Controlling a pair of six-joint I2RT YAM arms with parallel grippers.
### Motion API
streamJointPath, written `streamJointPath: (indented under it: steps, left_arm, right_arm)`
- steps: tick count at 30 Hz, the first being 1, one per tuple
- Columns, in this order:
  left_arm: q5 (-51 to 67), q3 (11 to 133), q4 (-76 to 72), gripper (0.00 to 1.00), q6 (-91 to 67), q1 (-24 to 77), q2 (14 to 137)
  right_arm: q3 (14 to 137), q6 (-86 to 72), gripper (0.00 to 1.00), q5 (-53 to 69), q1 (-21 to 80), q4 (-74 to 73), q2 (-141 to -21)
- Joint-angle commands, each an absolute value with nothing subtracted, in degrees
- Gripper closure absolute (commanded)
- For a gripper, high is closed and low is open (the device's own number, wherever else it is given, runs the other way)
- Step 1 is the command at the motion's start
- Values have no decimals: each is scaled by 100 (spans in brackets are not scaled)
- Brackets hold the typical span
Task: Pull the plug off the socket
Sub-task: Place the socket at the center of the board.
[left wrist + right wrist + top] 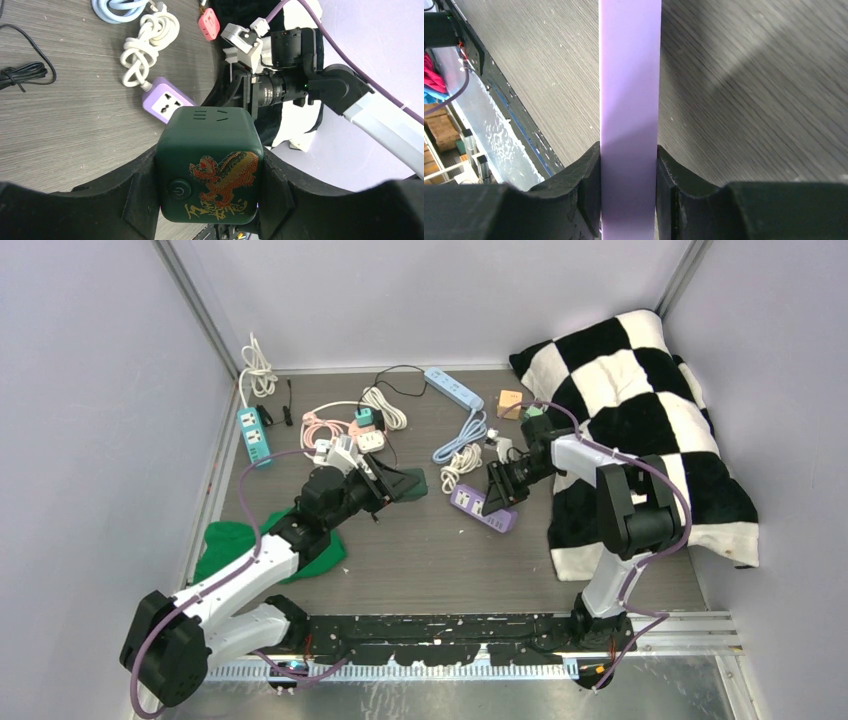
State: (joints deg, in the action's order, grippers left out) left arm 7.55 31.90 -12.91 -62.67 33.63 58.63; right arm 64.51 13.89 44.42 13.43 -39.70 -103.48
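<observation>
L hand (208,192) clamped on dark green cube socket (210,135) w/ red-gold dragon print, fingers on both sides, cube over the surface (400,550) near centre. R hand (629,190) closed on purple power strip (629,75), pinching its long sides. Strip just beside cube, its knotted white cord (147,45) trailing behind. Hands face each other, near but apart
</observation>
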Motion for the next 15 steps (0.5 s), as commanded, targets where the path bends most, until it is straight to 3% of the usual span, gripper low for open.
streamJointPath:
  steps: [1, 9, 15]
  left_arm:
    - [723, 3645, -1089, 100, -5843, 3339, 5519]
    - [474, 4185, -142, 100, -5317, 3325, 5138]
    - [350, 4282, 135, 100, -5177, 3331, 4958]
  right_arm:
    - [6721, 2007, 99, 4763, 897, -4379, -9808]
    - [8112, 3138, 99, 6034, 112, -6193, -9504]
    - [9423, 2576, 99, 5940, 111, -5980, -9649]
